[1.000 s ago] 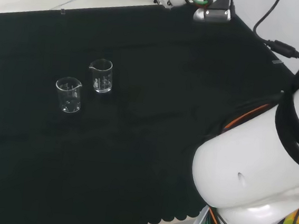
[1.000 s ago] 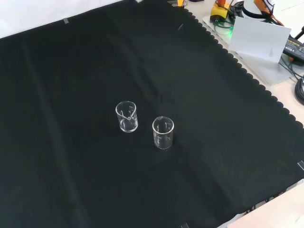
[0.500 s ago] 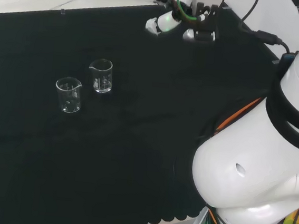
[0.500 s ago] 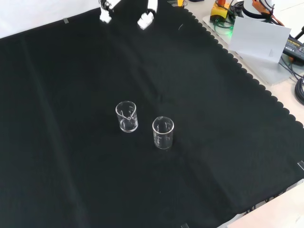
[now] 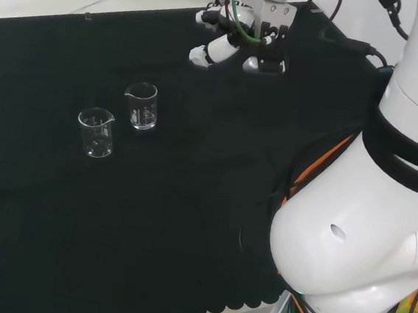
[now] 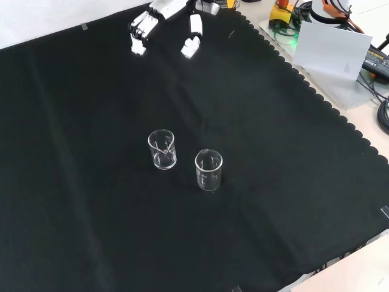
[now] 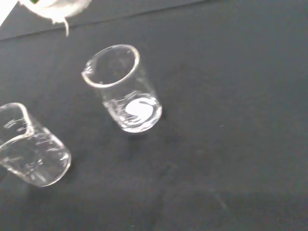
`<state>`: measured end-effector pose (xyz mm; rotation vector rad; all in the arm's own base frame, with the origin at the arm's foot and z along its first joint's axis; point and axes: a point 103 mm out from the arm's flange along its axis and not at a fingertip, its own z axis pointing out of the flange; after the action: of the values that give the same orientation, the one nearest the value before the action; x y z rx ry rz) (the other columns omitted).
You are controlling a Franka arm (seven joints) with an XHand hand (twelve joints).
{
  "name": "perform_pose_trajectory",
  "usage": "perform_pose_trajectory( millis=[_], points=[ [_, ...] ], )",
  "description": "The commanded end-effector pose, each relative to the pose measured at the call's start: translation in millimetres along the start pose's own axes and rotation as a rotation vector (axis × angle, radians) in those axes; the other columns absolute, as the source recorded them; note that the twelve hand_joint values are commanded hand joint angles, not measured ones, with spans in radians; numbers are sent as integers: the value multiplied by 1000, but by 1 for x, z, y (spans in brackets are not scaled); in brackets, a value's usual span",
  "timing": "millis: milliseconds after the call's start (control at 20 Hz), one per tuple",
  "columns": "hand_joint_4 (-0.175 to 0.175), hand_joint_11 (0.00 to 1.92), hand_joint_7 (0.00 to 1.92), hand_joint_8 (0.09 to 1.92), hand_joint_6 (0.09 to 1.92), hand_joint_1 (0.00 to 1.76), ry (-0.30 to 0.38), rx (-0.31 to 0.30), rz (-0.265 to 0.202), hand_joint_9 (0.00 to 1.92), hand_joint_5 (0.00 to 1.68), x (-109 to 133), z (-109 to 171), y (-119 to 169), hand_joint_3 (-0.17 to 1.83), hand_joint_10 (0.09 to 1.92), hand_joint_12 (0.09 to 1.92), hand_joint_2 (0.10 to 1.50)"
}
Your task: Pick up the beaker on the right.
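Two clear, empty glass beakers stand upright side by side on the black cloth. In the head view one beaker [image 5: 141, 105] is right of and a little behind the other beaker [image 5: 96, 132]. In the front view they are the left beaker [image 6: 162, 149] and the right beaker [image 6: 208, 170]. The hand [image 5: 218, 48] hovers open to the right of both in the head view, well apart from them, its fingers spread and holding nothing. In the front view the hand [image 6: 164, 9] is at the top, far above the beakers. The wrist view shows both beakers, one beaker [image 7: 122, 89] and the other beaker [image 7: 29, 144], from above.
The arm's big white links [image 5: 366, 216] fill the right of the head view. The cloth's scalloped edge [image 6: 316, 97] runs down the right of the front view, with a grey plate [image 6: 331, 52] and cables beyond it.
The hand has come into view and moved closer to the beakers: down and left in the head view, down from the top edge in the front view. The beakers have not moved.
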<state>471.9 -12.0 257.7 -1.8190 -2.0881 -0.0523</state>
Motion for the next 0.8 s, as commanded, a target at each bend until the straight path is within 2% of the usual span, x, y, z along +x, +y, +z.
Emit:
perform_pose_trajectory(
  millis=[50,500,800],
  points=[
    [-50,0,127,561,87,719,105,48,-94,257,241,11,60,39,644,660,1146,585],
    [-50,0,70,551,87,713,147,66,-127,175,179,16,91,69,641,645,1074,576],
    [-47,0,52,540,87,716,172,41,-141,124,163,20,103,86,635,638,1022,575]
  ],
)
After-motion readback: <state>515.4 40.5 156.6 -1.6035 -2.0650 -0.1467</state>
